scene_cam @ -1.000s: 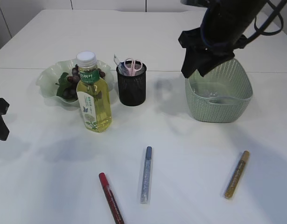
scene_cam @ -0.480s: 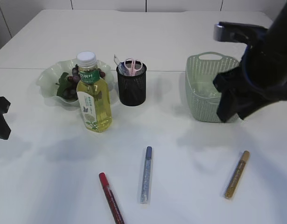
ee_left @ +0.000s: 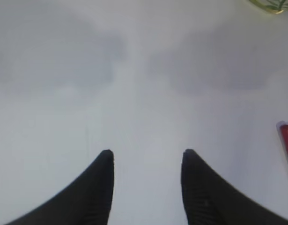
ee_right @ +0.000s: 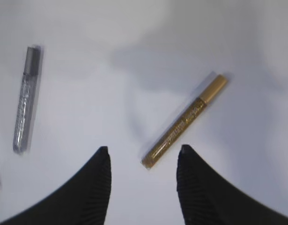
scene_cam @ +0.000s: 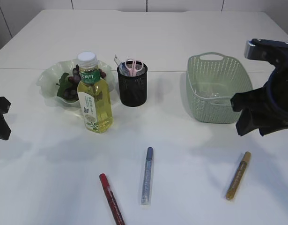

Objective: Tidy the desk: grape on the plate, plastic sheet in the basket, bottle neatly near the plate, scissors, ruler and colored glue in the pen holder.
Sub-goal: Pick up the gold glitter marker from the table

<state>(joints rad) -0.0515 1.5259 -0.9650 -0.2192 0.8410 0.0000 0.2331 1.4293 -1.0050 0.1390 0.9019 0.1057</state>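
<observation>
Three colored glue pens lie on the white table: red [scene_cam: 111, 199], silver-blue [scene_cam: 146, 175] and gold [scene_cam: 238, 175]. My right gripper [scene_cam: 250, 125] hangs open above the gold glue [ee_right: 185, 121], whose lower end lies just ahead of the gap between the jaws [ee_right: 143, 151]. The silver-blue glue [ee_right: 25, 99] lies to the left. My left gripper [ee_left: 147, 152] is open over bare table at the far left [scene_cam: 0, 123], with the red glue [ee_left: 287, 140] off to its right. The bottle [scene_cam: 93, 96] stands in front of the green plate [scene_cam: 49, 77] holding grapes [scene_cam: 69, 89]. Pink scissors [scene_cam: 133, 66] and a ruler [scene_cam: 118, 61] stand in the black pen holder [scene_cam: 132, 89].
The green basket [scene_cam: 218, 75] stands at the back right, behind my right arm; something clear and glossy, apparently the plastic sheet [scene_cam: 214, 95], lies on its floor. The bottle's base [ee_left: 270, 3] shows at the top right of the left wrist view.
My right arm has swung from above the basket to the right and toward the front, and now hangs over the gold glue. The left gripper has stayed put.
</observation>
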